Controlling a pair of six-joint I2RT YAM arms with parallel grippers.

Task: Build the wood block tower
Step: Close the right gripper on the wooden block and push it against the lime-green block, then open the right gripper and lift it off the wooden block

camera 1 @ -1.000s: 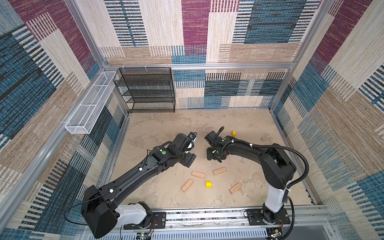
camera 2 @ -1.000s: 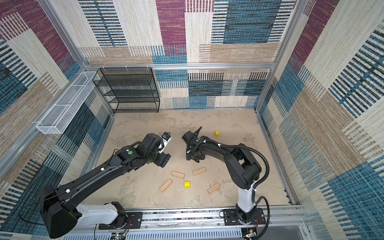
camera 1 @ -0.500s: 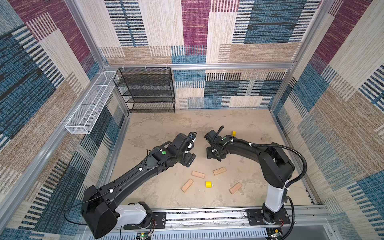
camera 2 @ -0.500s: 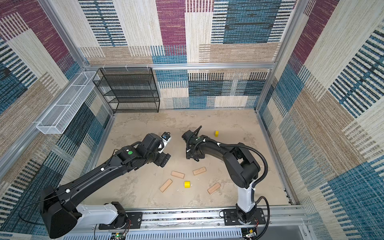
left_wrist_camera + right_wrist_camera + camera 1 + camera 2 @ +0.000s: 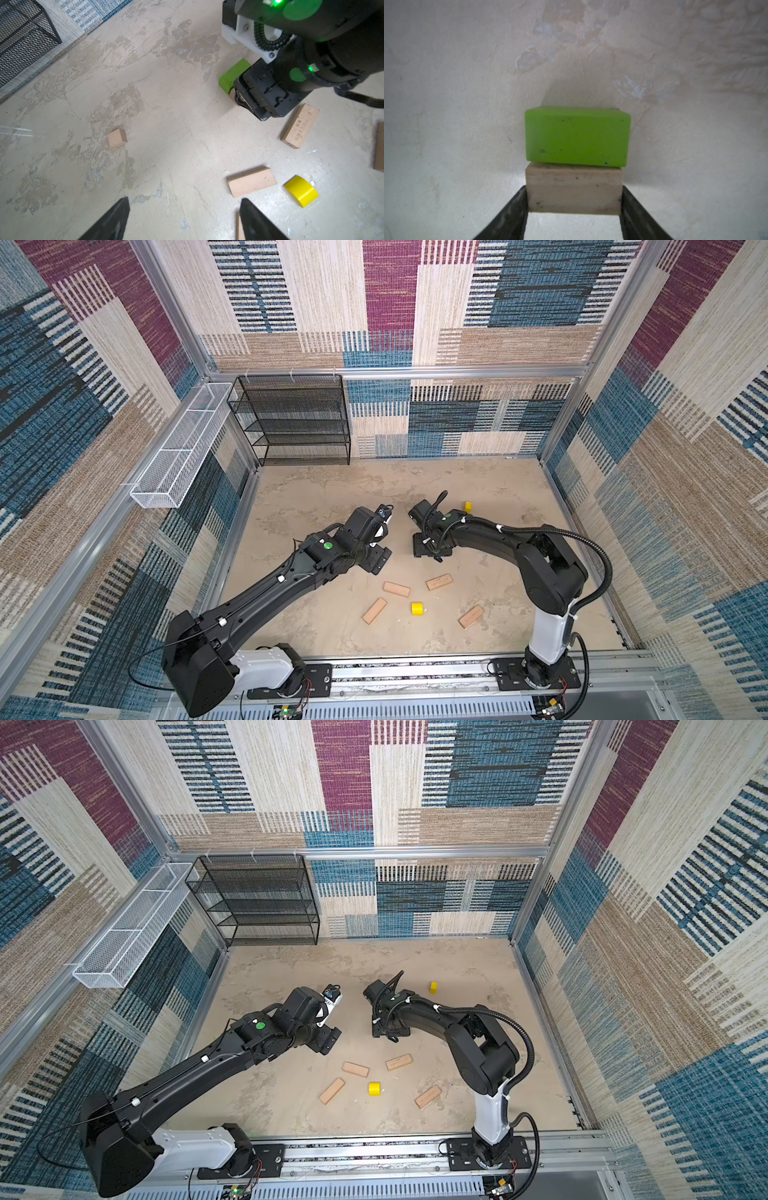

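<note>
So, risk at green brick (image 5: pixel 577 137): it touches the tan block (image 5: pixel 571 180) edge to edge in the right wrist view. Any sideways drag when I pull off shoves both out of line.
Risk at release: if one finger lets go ahead of its twin, I expect the tan block to twist against the brick.
Unclear: I cannot tell whether the brick lies beside the tan block or partly on it. If it is on it, a nudge tips it.
Right gripper (image 5: pixel 574 197): about block-wide, fingers (image 5: pixel 517 207) at both ends of the tan block, no gap visible. I read it as releasing.
Left gripper (image 5: pixel 184 207): spread wide, nothing between its fingers, hovering over bare table (image 5: pixel 166 124).
Tower: only this pair, mid-table, hidden under the right gripper in both top views.
Loose stock: four tan planks (image 5: pixel 396 589) and a yellow piece (image 5: pixel 417 608) nearer the arm bases, second yellow piece (image 5: pixel 468 506) beyond the right arm, cube (image 5: pixel 117 137) well apart from the pair.
</note>
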